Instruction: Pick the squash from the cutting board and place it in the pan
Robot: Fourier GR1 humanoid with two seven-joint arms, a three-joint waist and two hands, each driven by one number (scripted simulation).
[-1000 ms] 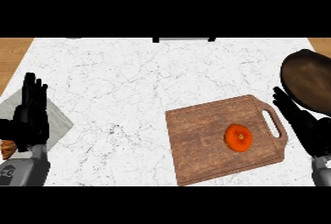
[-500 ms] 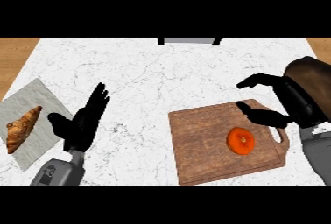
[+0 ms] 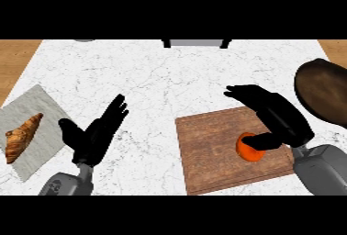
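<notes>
An orange squash (image 3: 250, 151) lies on the wooden cutting board (image 3: 213, 151) at the lower right of the marble counter. My right hand (image 3: 279, 118) hovers over the board's right part, palm down, fingers stretched toward the upper left and thumb reaching over the top of the squash. It is open and partly hides the squash. The dark pan (image 3: 325, 95) sits at the right edge, partly cut off. My left hand (image 3: 95, 134) stands open at the lower left, fingers up, holding nothing.
A croissant (image 3: 22, 131) lies on a grey napkin (image 3: 41, 108) at the left edge. A dark object (image 3: 196, 43) sits at the counter's far edge. White marble (image 3: 163, 78) spreads between the hands.
My right hand has moved down and left over the board, its thumb now at the squash. The view has shifted, bringing board and pan lower. The left hand stays open.
</notes>
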